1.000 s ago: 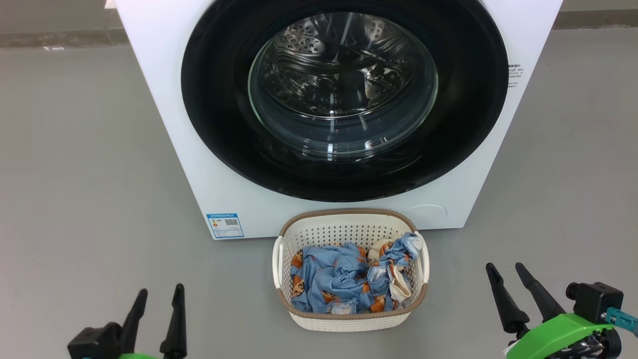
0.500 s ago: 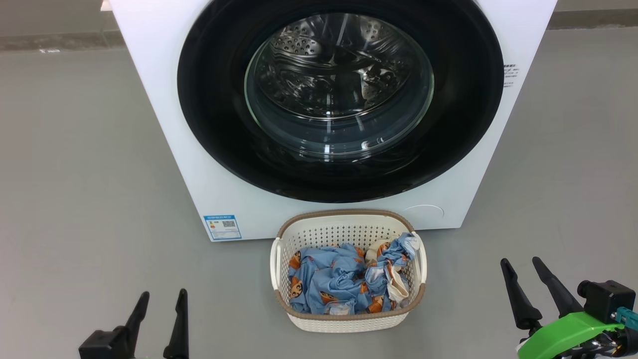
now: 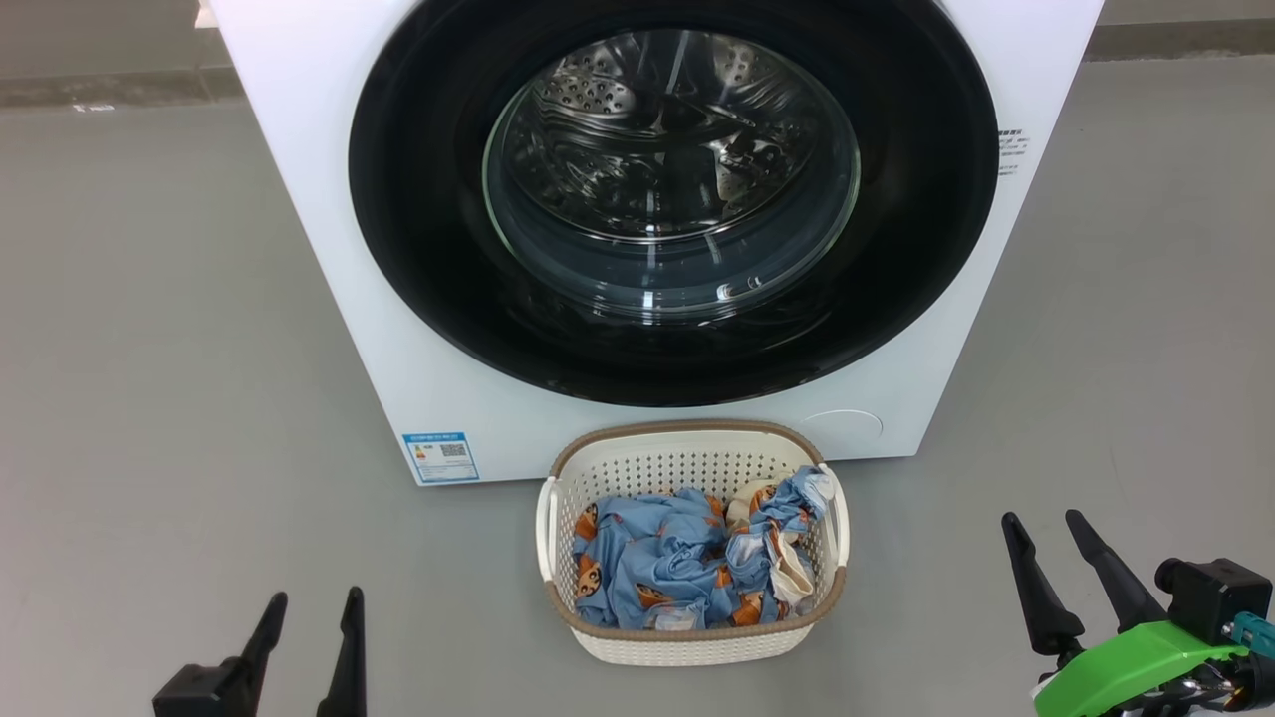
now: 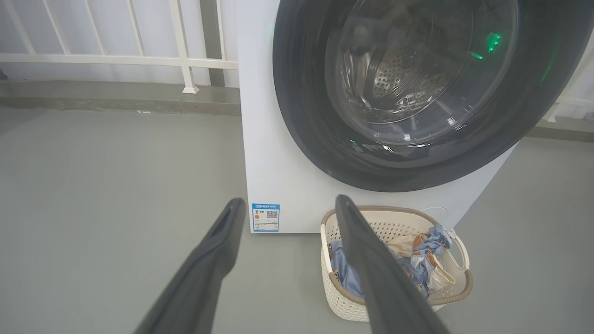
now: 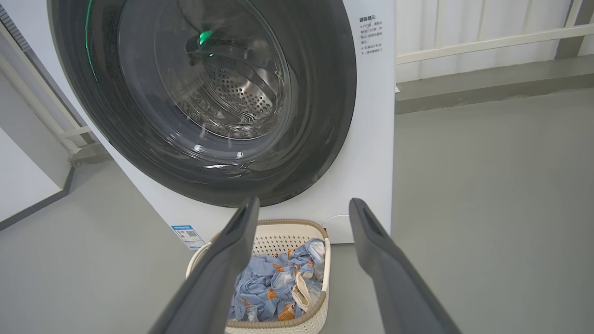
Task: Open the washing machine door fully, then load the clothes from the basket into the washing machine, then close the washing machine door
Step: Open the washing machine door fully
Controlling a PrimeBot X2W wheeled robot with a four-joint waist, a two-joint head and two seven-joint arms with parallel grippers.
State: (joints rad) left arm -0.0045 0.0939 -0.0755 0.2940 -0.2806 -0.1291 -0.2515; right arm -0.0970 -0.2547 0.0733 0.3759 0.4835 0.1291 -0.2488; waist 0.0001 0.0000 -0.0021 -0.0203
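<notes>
The white washing machine (image 3: pixel 329 259) stands ahead, and its round black-rimmed door (image 3: pixel 418 249) sits flat against the front, shut. Through the glass bowl I see the steel drum (image 3: pixel 657 139). The cream basket (image 3: pixel 697 637) rests on the floor right below the door, holding crumpled blue clothes (image 3: pixel 657 568) with orange patches. My left gripper (image 3: pixel 312 603) is open at the lower left, well left of the basket. Over at the lower right my right gripper (image 3: pixel 1043 521) is open too, apart from the basket. Both hold nothing. The wrist views show the door (image 4: pixel 297 116) (image 5: pixel 325 116) and basket (image 4: pixel 338 297) (image 5: pixel 320 306) beyond the open fingers.
Grey floor (image 3: pixel 149 349) spreads on both sides of the machine. A white railing (image 4: pixel 116 59) and a low kerb run behind it. A blue label (image 3: pixel 440 455) marks the machine's lower left corner, and a round flap (image 3: pixel 842 430) sits at its lower right.
The head view has shifted slightly, so the machine and basket sit a little left. My left gripper has sunk lower in the picture; my right gripper has edged right and up.
</notes>
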